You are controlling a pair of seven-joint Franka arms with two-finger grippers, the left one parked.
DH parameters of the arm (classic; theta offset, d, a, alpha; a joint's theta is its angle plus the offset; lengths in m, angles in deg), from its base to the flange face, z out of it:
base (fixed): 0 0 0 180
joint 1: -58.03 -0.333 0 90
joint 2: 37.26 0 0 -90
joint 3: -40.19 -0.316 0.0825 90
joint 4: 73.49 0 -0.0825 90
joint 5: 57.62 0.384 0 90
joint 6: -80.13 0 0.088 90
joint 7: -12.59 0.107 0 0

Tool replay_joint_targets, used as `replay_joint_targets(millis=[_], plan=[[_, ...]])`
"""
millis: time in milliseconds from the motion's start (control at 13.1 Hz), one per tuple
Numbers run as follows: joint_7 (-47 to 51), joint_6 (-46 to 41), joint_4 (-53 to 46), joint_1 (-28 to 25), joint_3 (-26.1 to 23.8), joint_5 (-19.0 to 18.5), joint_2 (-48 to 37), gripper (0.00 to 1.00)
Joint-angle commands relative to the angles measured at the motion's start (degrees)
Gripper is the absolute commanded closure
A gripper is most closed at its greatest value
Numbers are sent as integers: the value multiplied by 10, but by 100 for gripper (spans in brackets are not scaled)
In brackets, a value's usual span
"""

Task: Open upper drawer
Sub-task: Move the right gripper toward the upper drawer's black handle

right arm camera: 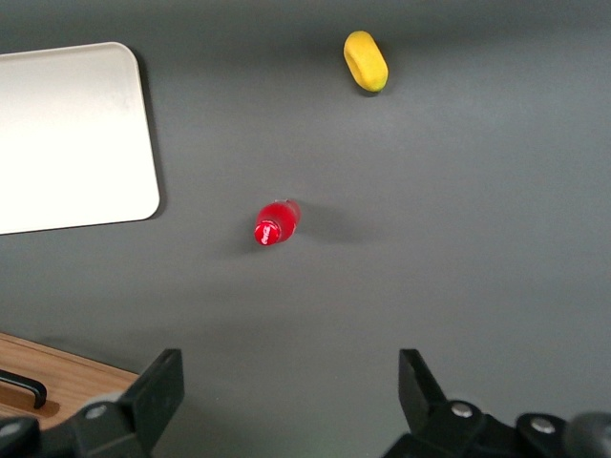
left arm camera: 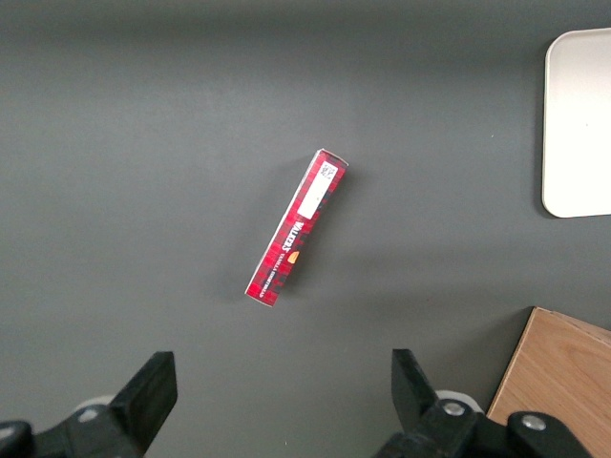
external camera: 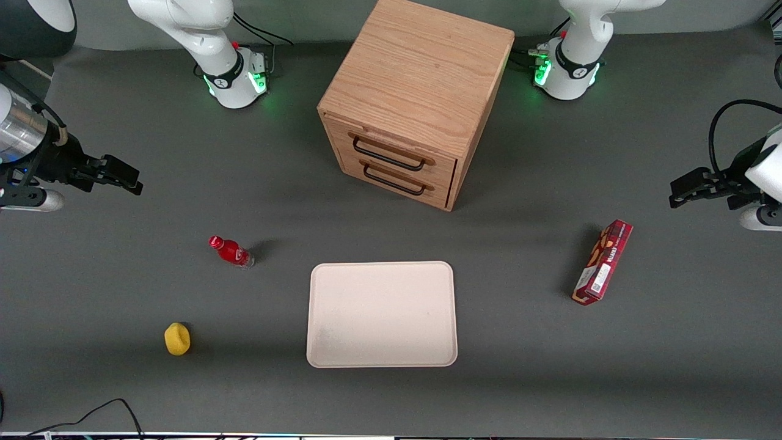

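The boxy oak cabinet [external camera: 421,91] stands on the grey table, farther from the front camera than the tray. Its upper drawer [external camera: 391,148] is shut, with a thin black bar handle [external camera: 388,157] above the lower drawer's handle [external camera: 394,181]. My right gripper [external camera: 119,177] hangs open and empty above the table at the working arm's end, well apart from the cabinet. In the right wrist view the gripper [right arm camera: 286,386] is spread wide over bare table, with a corner of the cabinet [right arm camera: 57,382] and a handle end [right arm camera: 24,386] showing.
A cream tray [external camera: 382,315] lies nearer the front camera than the cabinet. A small red bottle [external camera: 231,251] and a yellow fruit [external camera: 177,338] sit toward the working arm's end. A red biscuit box [external camera: 602,261] lies toward the parked arm's end.
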Motion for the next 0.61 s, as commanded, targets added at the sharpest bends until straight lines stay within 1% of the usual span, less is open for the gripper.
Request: replay_joint_targets(millis=[0,229,305,381,457,533], plan=[[13,-2,1,4,-1,10,-5,0],[3,-1,-15,-3,-6,10,9,0],[1,-2,-35,-10,-11,11,29,0],[-14,-8,-56,-29,-22,24,51,0],[-23,-8,-73,-43,-27,47,65,0],[-23,-8,-90,-72,-28,57,83,0]])
